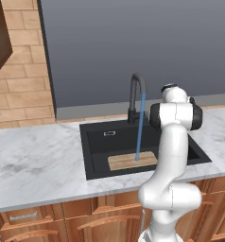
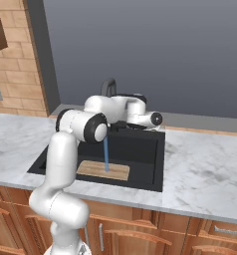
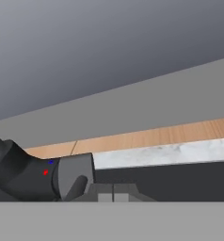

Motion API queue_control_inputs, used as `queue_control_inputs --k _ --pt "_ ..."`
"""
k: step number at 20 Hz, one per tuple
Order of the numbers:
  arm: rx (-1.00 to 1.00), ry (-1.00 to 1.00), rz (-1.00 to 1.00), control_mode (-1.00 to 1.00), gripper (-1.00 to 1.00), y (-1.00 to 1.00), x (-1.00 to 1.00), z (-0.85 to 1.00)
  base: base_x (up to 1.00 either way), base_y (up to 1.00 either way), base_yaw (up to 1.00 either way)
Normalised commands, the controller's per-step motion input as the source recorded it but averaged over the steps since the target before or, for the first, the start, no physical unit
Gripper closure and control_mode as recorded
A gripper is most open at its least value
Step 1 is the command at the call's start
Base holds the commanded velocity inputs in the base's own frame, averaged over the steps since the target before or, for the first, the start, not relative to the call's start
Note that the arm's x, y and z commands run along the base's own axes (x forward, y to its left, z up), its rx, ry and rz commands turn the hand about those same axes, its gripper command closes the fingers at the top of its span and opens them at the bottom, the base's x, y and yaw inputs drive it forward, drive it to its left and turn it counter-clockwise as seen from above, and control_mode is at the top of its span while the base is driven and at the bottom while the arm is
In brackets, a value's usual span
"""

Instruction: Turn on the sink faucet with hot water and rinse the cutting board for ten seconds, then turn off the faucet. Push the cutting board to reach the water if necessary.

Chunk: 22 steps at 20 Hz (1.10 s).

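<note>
Sink [image 1: 98,158] holds board [image 1: 126,162]; water [image 1: 139,127] from faucet [image 1: 134,94] lands on it. My gripper [image 3: 113,194] fully closed, nothing held.

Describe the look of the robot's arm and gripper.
The arm is glossy white, built of rounded tubular links with dark grey joint caps. No cables or markings show. The gripper ends in two small, blocky dark grey finger tips.

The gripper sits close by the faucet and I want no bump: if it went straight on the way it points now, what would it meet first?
Probably the grey backsplash strip behind the marble counter. The shut gripper aims past the dark grey faucet base, which sits just beside its line; depth is unclear.
</note>
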Motion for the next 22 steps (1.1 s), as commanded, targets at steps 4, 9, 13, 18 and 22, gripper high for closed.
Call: queue_control_inputs --k 4,9,13,18,22 --pt "0.00 0.00 0.02 -1.00 1.00 0.05 0.00 0.00 0.00 0.00 0.00" --pt "0.00 0.00 0.02 -1.00 1.00 0.16 0.00 0.00 0.00 0.00 0.00" --pt "0.00 0.00 0.02 -1.00 1.00 0.23 0.00 0.00 0.00 0.00 0.00" --pt "0.00 0.02 0.02 -1.00 1.00 0.30 0.00 0.00 0.00 0.00 0.00" --pt "0.00 0.02 0.00 -1.00 1.00 0.31 0.00 0.00 0.00 0.00 0.00"
